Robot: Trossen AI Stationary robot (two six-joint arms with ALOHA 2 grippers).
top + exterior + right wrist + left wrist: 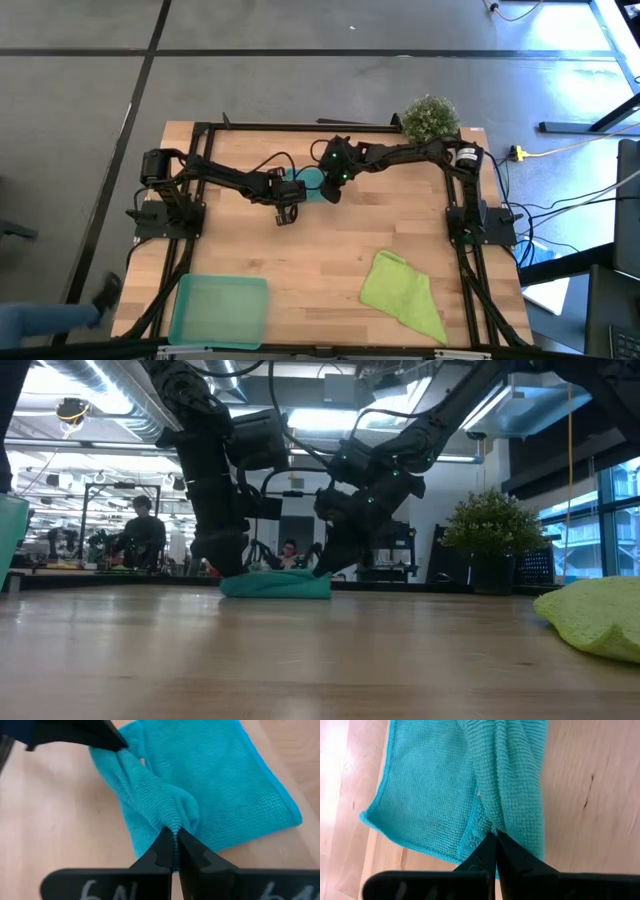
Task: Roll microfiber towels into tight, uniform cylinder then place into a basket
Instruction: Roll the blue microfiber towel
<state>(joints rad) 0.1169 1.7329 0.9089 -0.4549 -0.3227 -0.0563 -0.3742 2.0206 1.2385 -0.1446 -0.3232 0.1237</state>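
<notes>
High view: you had both arms meeting over the far middle of the wooden surface [320, 250]. The left claw [287, 196] and the right claw [331, 187] sat close together, with the teal towel [310, 183] between them, mostly hidden by the arms. The lime towel [404, 294] lay crumpled well apart from both claws, toward the near edge on the right arm's side. The basket [220, 311] stood at the near edge on the left arm's side, also well apart. A potted plant [431, 118] stood at the far corner behind the right arm.

Low view: the teal towel [276, 584] lay bunched low on the surface, the left claw [228, 565] down at one end and the right claw [325, 568] down at the other. The lime towel [592, 616] lay off to the side. People sat in the room beyond the surface.

Left wrist view: your left claw [495, 836] was closed, its tips pinching a rolled fold of the teal towel [427, 795]; flat cloth spread just beside the tips.

Right wrist view: your right claw [173, 834] was closed, gripping the other end of the same rolled ridge of the teal towel [215, 785]. The left claw's dark tip [112, 740] touched the ridge's far end.
</notes>
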